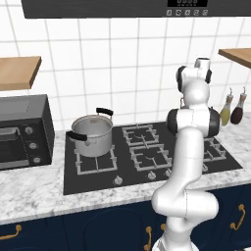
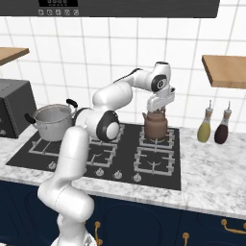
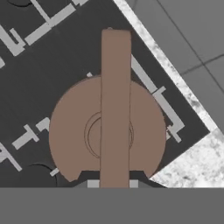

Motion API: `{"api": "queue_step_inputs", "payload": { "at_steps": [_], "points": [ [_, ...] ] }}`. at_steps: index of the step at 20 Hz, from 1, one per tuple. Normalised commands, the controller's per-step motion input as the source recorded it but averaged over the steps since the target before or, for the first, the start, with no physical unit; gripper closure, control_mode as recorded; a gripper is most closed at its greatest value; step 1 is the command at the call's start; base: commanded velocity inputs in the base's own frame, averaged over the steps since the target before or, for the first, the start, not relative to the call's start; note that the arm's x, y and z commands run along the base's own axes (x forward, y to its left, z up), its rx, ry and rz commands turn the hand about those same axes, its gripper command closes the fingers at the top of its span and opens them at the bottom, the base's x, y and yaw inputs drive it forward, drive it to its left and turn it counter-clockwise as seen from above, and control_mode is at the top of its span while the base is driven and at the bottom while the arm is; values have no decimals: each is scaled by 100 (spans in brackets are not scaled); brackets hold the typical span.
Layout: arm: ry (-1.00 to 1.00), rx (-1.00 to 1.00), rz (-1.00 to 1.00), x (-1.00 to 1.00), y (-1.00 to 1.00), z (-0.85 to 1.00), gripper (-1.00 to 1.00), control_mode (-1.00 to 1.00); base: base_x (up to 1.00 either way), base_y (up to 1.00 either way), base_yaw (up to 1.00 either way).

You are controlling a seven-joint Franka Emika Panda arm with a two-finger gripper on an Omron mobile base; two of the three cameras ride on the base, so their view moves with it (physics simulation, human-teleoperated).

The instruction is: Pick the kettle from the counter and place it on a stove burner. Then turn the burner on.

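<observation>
- I am looking at the kettle (image 2: 155, 126) sitting on the back right burner of the stove (image 2: 29, 150), its base resting on the grate.
- My arm is reaching over the stove from the left, and the jaws (image 2: 158, 111) are hanging directly above the kettle at its handle (image 3: 115, 109).
- In the hand view the brown handle is running straight up the middle, with the lid knob (image 3: 94, 135) under it and the round body spreading to both sides; I cannot tell whether the jaws are closed on the handle or merely around it.
- A steel pot (image 1: 91, 134) with black handles is standing on the back left burner of the stove, well apart from the kettle.
- Two bottles (image 2: 214, 126) are standing on the bench (image 2: 211, 178) just to the right of the stove, near the tiled wall.
- A dark oven (image 1: 23, 131) is sitting on the bench to the left of the stove.
</observation>
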Motion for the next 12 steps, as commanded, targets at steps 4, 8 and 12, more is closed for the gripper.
{"api": "queue_step_inputs", "payload": {
  "at_steps": [4, 8, 12],
  "points": [
    [-8, 0, 1, 4, 1, -12, 100, -100, 0, 0, 0],
    [-6, 0, 0, 1, 0, -10, 100, -100, 0, 0, 0],
    [0, 0, 0, 0, 0, -15, 100, -100, 0, 0, 0]
  ]
}}
